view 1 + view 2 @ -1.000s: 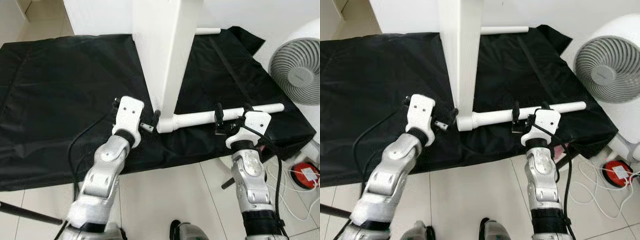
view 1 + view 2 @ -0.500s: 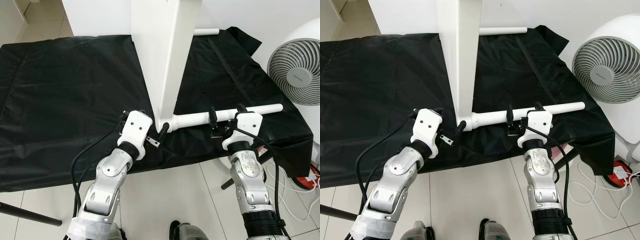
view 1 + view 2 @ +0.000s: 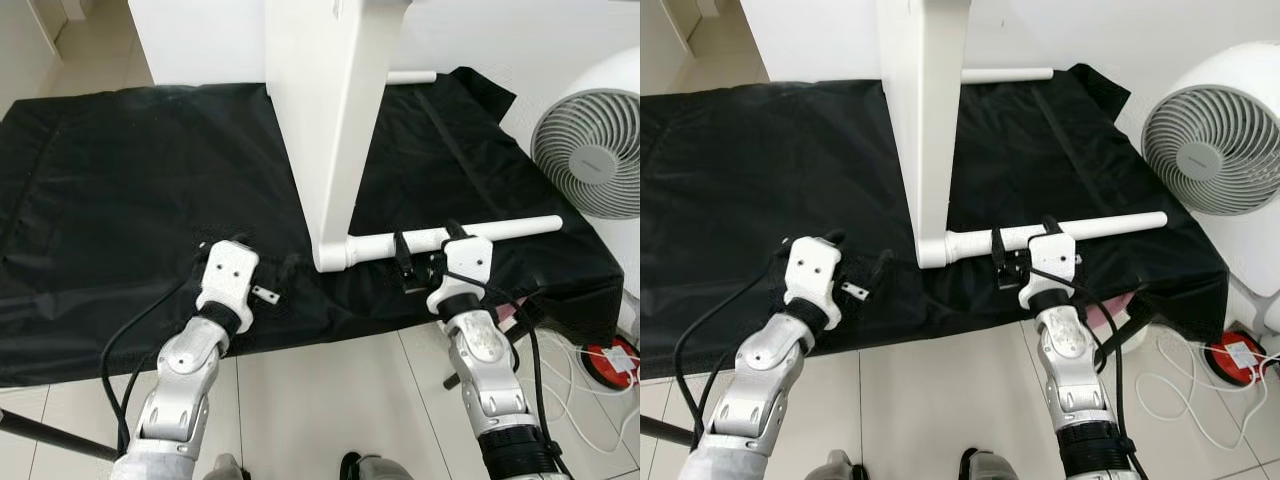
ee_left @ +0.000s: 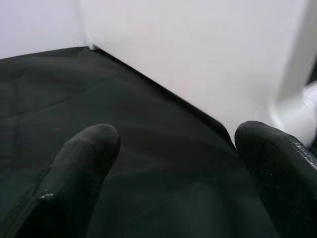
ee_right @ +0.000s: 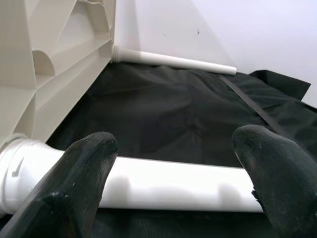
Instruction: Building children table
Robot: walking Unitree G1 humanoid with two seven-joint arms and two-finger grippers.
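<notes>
— Tabletop (image 3: 330,110) and legs: how are they laid out?

— The white tabletop is stood on its edge on a black sheet (image 3: 120,200), rising out of the head views. A white leg (image 3: 450,236) is seen fitted at its lower corner, its long axis lying level just above the sheet and pointing toward the sheet's right edge. A second leg (image 3: 1005,74) is fitted at the far corner, pointing the same way.

— What surface and room are shown?

— The sheet is spread over a table on a pale tiled floor (image 3: 330,400), against a white wall. A white fan (image 3: 590,150) is placed off the sheet's right edge, with a red item (image 3: 612,357) and white cables on the tiles nearby.

— And the hands?

— The right hand (image 5: 173,183) is held open, its fingers (image 5: 79,178) spread along the near leg, not clenched on it. The left hand (image 4: 178,173) is spread open over the sheet near its front edge, beside the tabletop, with nothing held.
</notes>
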